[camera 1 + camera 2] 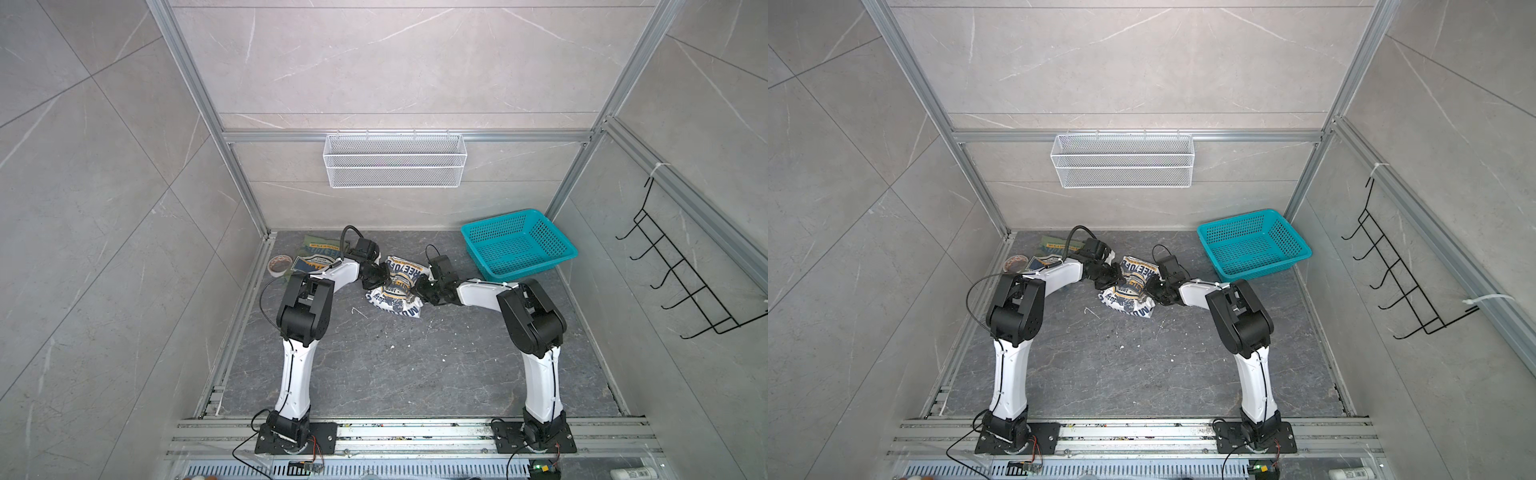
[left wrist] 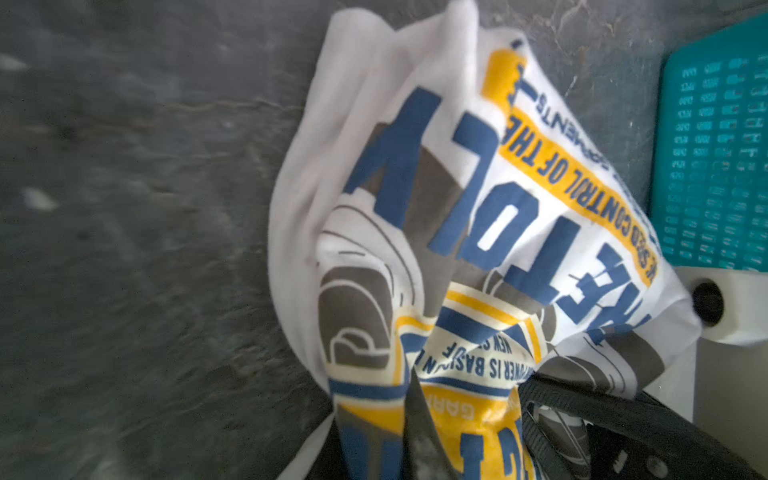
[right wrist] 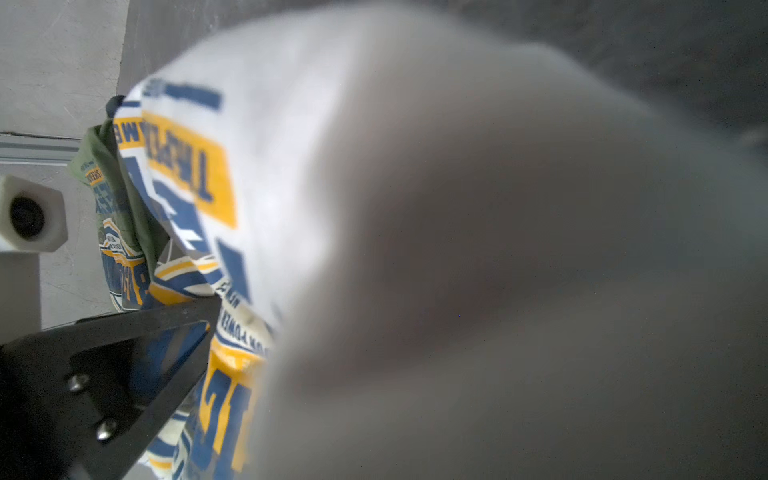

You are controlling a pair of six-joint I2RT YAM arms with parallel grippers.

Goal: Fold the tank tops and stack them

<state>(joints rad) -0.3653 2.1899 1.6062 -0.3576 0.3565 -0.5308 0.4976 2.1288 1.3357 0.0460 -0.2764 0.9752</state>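
Observation:
The white tank top (image 1: 395, 286) (image 1: 1128, 291), printed in navy and yellow, lies bunched mid-table between my two grippers. My left gripper (image 1: 380, 276) (image 1: 1115, 275) is shut on its left side; in the left wrist view the cloth (image 2: 436, 187) gathers into the gripper (image 2: 469, 399). My right gripper (image 1: 417, 289) (image 1: 1148, 289) is shut on the right side. White cloth (image 3: 270, 145) hangs blurred over most of the right wrist view, beside one dark finger (image 3: 137, 345). The olive green tank top (image 1: 318, 245) (image 1: 1054, 243) (image 3: 108, 174) lies far left, partly behind the left arm.
A teal plastic basket (image 1: 519, 245) (image 1: 1252, 245) (image 2: 715, 145) stands at the back right. A tape roll (image 1: 279, 264) (image 1: 1016, 262) lies by the left frame rail. A white wire basket (image 1: 395, 160) hangs on the back wall. A black hook rack (image 1: 685, 270) hangs on the right wall.

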